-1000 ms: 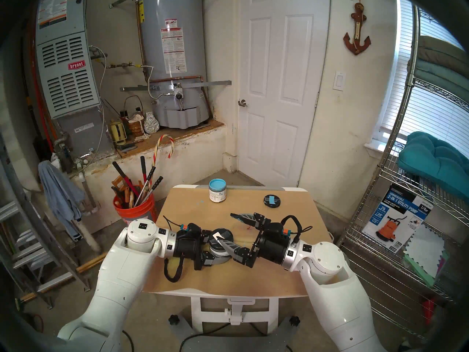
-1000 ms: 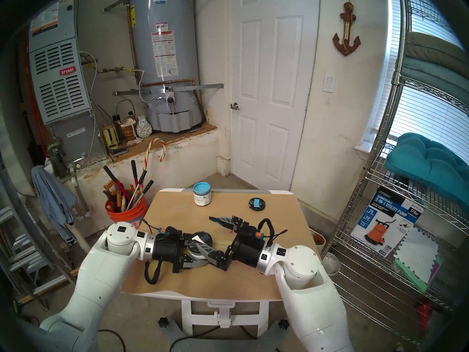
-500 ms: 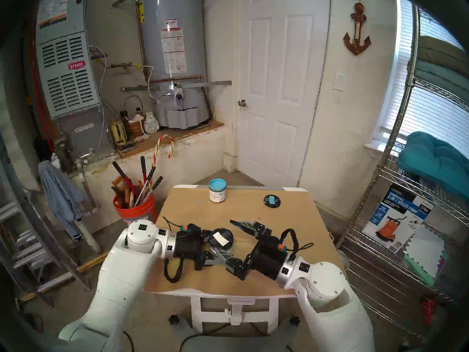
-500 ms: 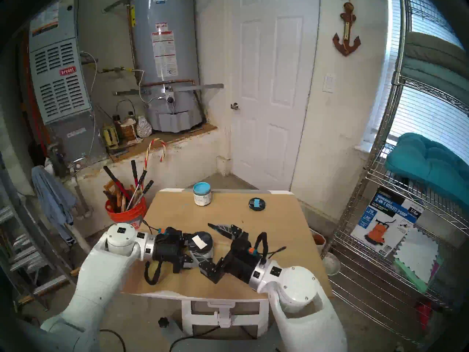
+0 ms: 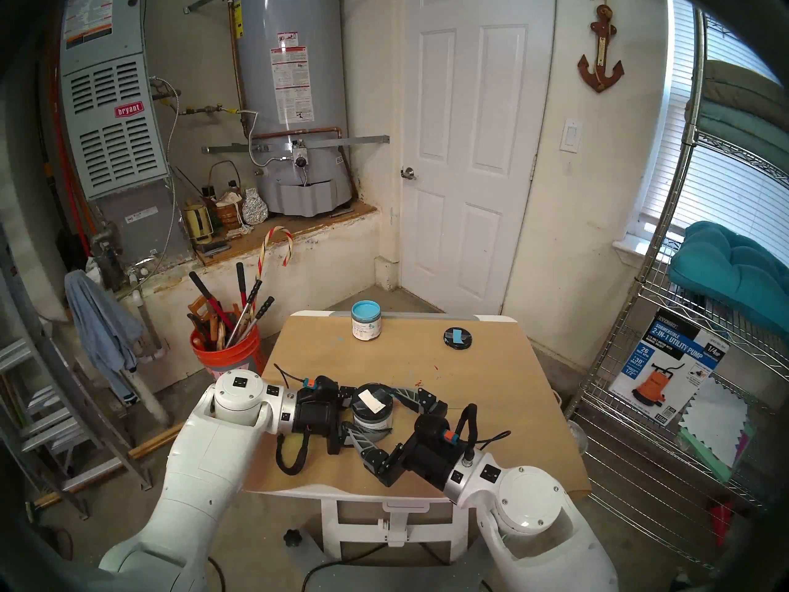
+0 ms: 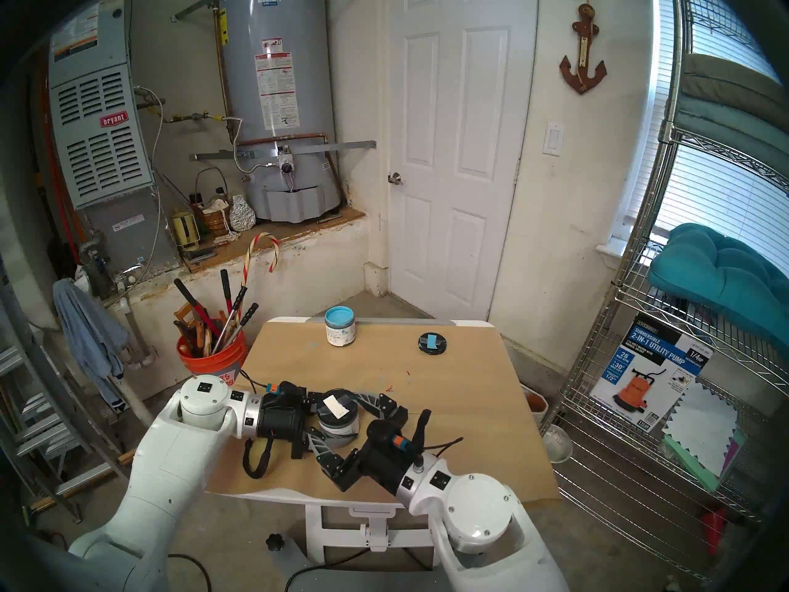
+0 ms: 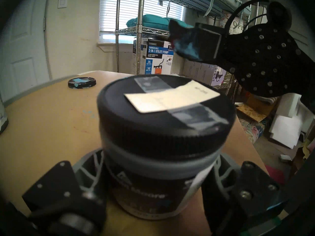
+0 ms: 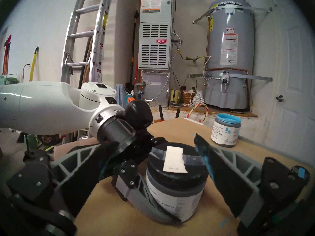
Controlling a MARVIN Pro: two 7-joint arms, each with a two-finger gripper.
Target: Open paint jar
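Observation:
The paint jar [image 5: 372,422] stands on the near part of the table, with a white printed label and a black lid [image 5: 370,401] marked with a white tape strip. My left gripper [image 5: 368,420] is shut on the jar's body from the left; the left wrist view shows its fingers [image 7: 88,162] pressed on both sides below the lid [image 7: 167,114]. My right gripper [image 5: 370,408] is open and straddles the lid from the right. In the right wrist view its fingers [image 8: 221,164] stand on either side of the lid [image 8: 177,169]; I cannot tell whether they touch it.
A like jar with light-blue paint [image 5: 366,325] stands open at the table's far edge. A black lid with blue tape [image 5: 457,337] lies at the far right. An orange bucket of tools [image 5: 226,347] stands left of the table [image 5: 469,364], a wire shelf [image 5: 666,407] to the right.
My right arm has swung back toward me and turned, bringing its open fingers from over the jar to both sides of the lid. The left gripper and the jar have stayed put.

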